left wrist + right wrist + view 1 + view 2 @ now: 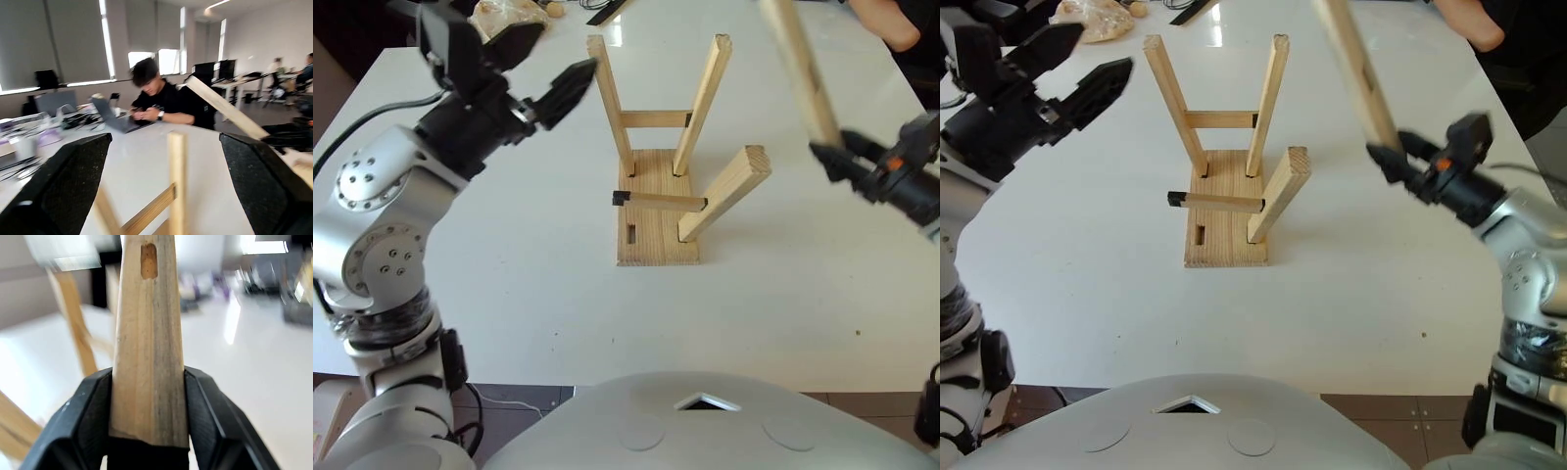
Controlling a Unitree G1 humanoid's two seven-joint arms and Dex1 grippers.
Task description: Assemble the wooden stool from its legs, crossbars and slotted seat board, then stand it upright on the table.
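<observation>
The seat board (656,250) is lying flat near the middle of the white bench (509,294), slots facing up. Two legs are standing in its far slots, the far-left leg (612,103) and the far-right leg (703,103), both splaying outward towards their tops. A crossbar (654,119) is joining them about halfway up. A third leg (729,191) is sitting in the near right slot and leaning steeply to the right. A second crossbar (661,201) is sticking out of it to the left, and its dark free end is hanging over the board with nothing on it. The near left slot (632,233) is standing open.

The fourth leg (803,69) is being held in the air over the right side of the bench, well apart from the board. The right hand (827,157) is clamping its lower end between both fingers (88,421), and a small hole (148,260) is showing partway along the leg.

The left hand (566,51) is hovering just to the left of the far-left leg's top with its fingers spread wide apart, gripping nothing.
</observation>
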